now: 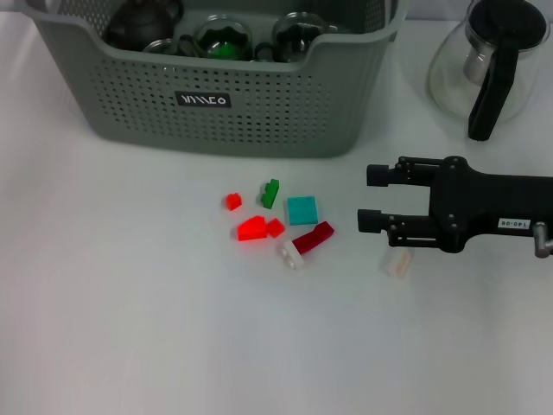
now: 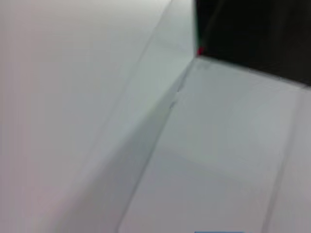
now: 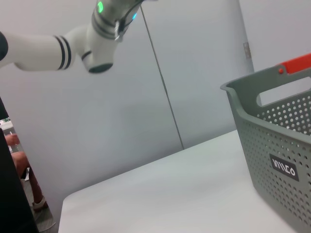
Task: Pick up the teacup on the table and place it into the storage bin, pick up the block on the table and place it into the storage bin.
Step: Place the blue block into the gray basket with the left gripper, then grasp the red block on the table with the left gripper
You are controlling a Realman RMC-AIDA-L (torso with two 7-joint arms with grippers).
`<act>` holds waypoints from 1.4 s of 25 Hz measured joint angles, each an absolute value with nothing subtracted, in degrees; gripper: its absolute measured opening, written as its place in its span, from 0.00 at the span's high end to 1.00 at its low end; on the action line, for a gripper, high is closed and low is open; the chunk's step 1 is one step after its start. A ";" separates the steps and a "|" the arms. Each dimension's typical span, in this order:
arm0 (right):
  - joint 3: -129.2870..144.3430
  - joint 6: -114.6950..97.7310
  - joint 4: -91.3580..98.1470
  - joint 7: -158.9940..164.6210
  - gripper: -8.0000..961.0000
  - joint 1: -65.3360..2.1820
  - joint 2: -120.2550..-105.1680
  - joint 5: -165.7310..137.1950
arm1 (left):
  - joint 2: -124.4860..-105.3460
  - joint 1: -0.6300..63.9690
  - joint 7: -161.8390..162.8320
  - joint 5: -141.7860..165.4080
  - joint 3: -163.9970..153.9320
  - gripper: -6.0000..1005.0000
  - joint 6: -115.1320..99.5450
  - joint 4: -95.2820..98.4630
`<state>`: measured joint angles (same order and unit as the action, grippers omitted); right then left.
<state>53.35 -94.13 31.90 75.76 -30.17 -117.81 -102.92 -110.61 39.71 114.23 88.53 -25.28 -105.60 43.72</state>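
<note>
Right hand [image 1: 365, 198] hovering low over the bench [image 1: 121, 311], fingers spread wide, nothing between them, tips pointing toward the block cluster. Left hand not visible in head view; only its arm [image 3: 63, 46] seen raised well off to the side in the right wrist view, on the move. Can't tell its finger state.

Storage bin [image 1: 225, 104] at the far edge of the bench, label facing the robot. Already holding a dark teapot [image 1: 143, 22] and glass cups [image 1: 223, 36]; no teacup left on the bench, so teacup half looks done. Block half in hand.

Blocks in a tight scatter in front of the bin: small red [image 1: 233, 201], green [image 1: 270, 193], teal square [image 1: 302, 209], orange-red pair [image 1: 258, 228], dark red brick [image 1: 314, 237], white one [image 1: 291, 253] touching the dark red. Separate pale translucent block [image 1: 397, 261] lying alone just beside and below the right hand.

Judgement for a clean grasp:
- Go for the lone pale block or the dark red brick at the cluster's near edge; fewer neighbours to knock.
- Align fingers across the short sides, descend straight, close only once both tips clear the bench.
- Avoid sweeping sideways through the cluster.
- Lift high enough to clear the bin's front wall before moving over it; release over an open spot, away from the glassware.
- Keep clear of the glass carafe [image 1: 484, 65] behind the forearm.
</note>
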 joint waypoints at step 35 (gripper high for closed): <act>51.85 -94.13 31.90 75.68 0.23 -30.25 -118.23 -102.83 | -117.42 39.82 127.84 113.58 -47.75 0.33 -74.06 64.46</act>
